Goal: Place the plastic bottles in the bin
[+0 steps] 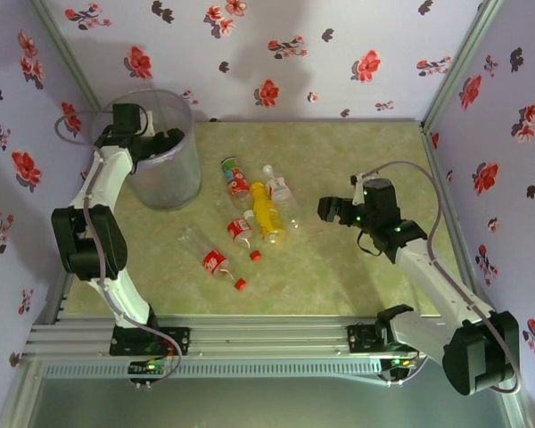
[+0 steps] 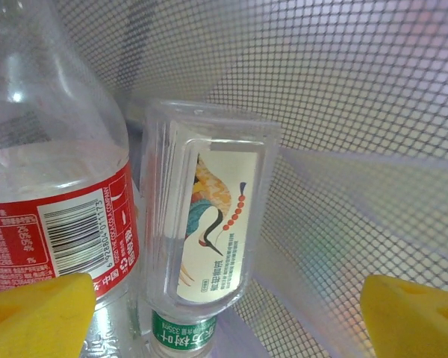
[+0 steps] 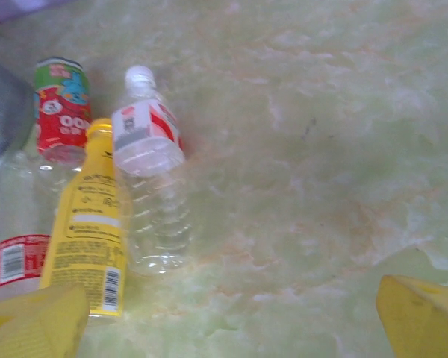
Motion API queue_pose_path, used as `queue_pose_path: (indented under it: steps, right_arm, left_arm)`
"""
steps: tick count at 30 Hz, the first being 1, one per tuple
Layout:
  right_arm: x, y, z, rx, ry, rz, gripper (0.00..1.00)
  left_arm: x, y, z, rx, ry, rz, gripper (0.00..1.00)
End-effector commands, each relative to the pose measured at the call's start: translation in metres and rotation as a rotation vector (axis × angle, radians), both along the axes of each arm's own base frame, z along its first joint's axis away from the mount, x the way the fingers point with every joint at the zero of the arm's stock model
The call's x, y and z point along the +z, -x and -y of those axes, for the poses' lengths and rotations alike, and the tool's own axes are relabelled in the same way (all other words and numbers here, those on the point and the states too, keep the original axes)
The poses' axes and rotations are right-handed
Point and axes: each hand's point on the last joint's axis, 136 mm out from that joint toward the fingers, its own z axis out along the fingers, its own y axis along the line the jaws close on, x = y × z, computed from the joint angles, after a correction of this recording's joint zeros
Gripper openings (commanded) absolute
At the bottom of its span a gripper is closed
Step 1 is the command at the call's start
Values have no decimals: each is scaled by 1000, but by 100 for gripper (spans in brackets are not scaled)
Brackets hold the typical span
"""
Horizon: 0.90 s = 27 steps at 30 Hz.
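Your left gripper (image 2: 225, 317) stood open. Its two yellow fingertips (image 2: 37, 317) sat wide apart at the bottom corners of the left wrist view and clasped nothing. Below it, inside the translucent grey plastic bin (image 2: 343, 89), you had two bottles lying side by side. One was a clear square-sided plastic bottle (image 2: 205, 216) with a bird label and a green cap. The other was a clear round plastic bottle (image 2: 48, 171) with a red label, cut off at the left and top edges so that its cap was out of frame. Whether anything lay deeper in the bin could not be told. From above, this gripper was over the bin's round rim (image 1: 183, 174), at the far left of the pale green marbled table (image 1: 357, 285).

Your right gripper (image 1: 333, 212) was also open and empty, held over bare table just right of the loose bottles.

Five bottles lay on the table, clustered between the bin and the right gripper:
- one short bottle with a red-and-green label (image 1: 234, 178)
- one clear bottle with a white cap (image 1: 281, 192)
- one yellow bottle (image 1: 267, 212)
- one small clear red-labelled bottle (image 1: 241, 228)
- one long clear bottle with a red cap (image 1: 216, 261)

That made seven bottles counted: two in the bin and five outside it.

A small red spot (image 1: 255, 255) sat beside the small bottle. It could not be made out as a fitted cap or a loose one. In the right wrist view four of the five appeared, and the red-labelled one was cut off at the left edge.
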Motion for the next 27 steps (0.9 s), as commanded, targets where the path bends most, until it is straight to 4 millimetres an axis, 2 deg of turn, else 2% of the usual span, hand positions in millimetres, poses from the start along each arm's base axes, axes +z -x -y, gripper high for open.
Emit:
queue_pose_path:
  steps: [1, 4, 11, 16, 19, 22, 27]
  right_arm:
    - [4, -4, 0, -6, 83, -2, 98]
    - [0, -6, -11, 13, 112, -27, 95]
    - [-18, -18, -58, 100, 142, -92, 90]
    - [-37, -27, -86, 157, 179, -132, 84]
    - [-47, -30, -98, 185, 207, -144, 82]
    - [-60, -35, -104, 191, 224, -165, 81]
    - [-76, -47, -108, 192, 265, -184, 77]
  left_arm:
    - [47, 7, 2, -31, -11, 90, 92]
    - [73, 12, 0, -26, -29, 139, 93]
    - [126, 34, -9, 0, -87, 242, 93]
    - [159, 67, -28, 84, -167, 335, 93]
    - [178, 93, -25, 104, -129, 392, 93]
    - [180, 120, -16, 95, -60, 415, 93]
    - [155, 150, 9, 54, 86, 385, 94]
